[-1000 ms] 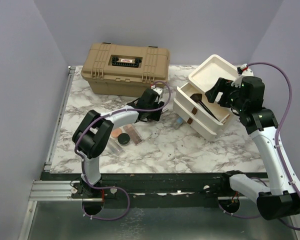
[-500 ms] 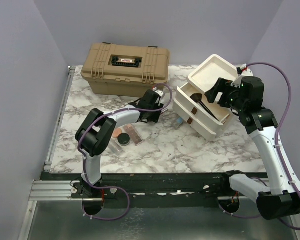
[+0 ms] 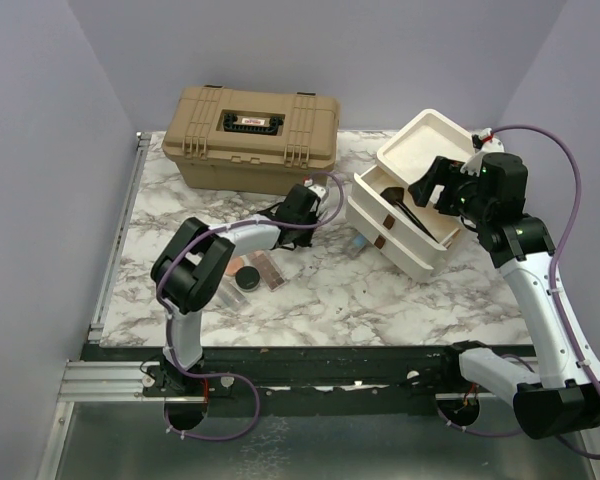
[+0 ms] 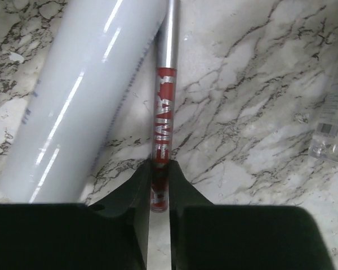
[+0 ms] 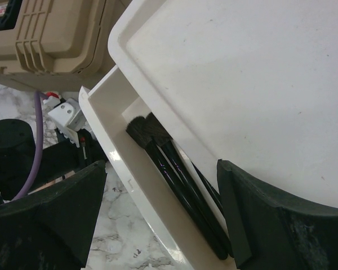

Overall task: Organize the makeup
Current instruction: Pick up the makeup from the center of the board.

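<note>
Red lip-gloss tube [image 4: 162, 124] now clamped in left claw [image 4: 158, 171], right claw [image 5: 160, 169] unchanged, spread wide

Your tan plastic case [image 3: 250, 135] sits far left, thin black brushes [image 5: 174, 174] in the white drawer box [image 3: 410, 205] right of it, a slim red-and-silver tube [image 4: 162, 124] beside, perhaps touching, a pale cylindrical tube [image 4: 84, 95].

We note the left gripper [image 4: 159, 169] low over the marble tabletop [image 4: 253, 84], its two black fingers [image 4: 136, 185] pressed against either side of the near end of a slim red tube [image 4: 162, 124] with white lettering and a silver cap [image 4: 169, 39]. Just left of it lies a fat pale silvery-lavender tube [image 4: 84, 95], set on a slant, its far end overlapping the cap. At the right edge we see a clear plastic piece [image 4: 331, 140] with a small label, well apart from both tubes.
</note>
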Robot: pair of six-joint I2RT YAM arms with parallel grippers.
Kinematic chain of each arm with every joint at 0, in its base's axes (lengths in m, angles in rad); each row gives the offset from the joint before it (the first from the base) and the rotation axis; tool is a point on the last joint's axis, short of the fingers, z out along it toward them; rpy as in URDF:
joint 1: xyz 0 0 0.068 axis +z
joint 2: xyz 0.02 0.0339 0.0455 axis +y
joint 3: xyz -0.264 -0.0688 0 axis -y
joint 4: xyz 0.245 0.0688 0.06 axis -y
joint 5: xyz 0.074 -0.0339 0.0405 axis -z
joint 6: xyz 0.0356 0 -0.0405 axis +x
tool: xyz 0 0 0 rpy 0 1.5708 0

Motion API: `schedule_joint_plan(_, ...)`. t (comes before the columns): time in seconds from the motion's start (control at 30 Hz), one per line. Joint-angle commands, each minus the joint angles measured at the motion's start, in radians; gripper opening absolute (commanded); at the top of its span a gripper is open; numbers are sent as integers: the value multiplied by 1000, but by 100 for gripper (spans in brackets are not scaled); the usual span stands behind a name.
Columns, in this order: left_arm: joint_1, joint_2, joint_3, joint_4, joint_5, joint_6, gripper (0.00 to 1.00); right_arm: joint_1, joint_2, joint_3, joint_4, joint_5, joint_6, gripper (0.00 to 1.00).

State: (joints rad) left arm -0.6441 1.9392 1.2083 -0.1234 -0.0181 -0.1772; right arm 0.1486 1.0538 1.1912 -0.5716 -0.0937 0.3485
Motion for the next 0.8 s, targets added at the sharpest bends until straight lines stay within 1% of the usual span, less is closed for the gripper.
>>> schedule_joint_plan(0.0,-37,-26,-88,-38,-7,-15,9,-5,3,-14,13,-29,12,86)
schedule_joint_plan(0.1,-60,-70,-146,-13,-34,-47,5,-4,3,-16,16,-38,17,86)
schedule_joint_plan(0.37,-103,-270,-306,137,-14,-127,0,-5,-1,-15,18,-60,33,85)
schedule_joint_plan(0.57,-104,-478,-358,155,-24,-112,0,-4,-16,0,7,-71,39,86)
schedule_joint_plan(0.67,-105,-558,-367,178,-16,-132,0,-4,-28,4,24,-107,57,85)
schedule_joint_plan(0.77,-105,-618,-372,214,2,-165,0,-4,-42,-2,55,-175,76,85)
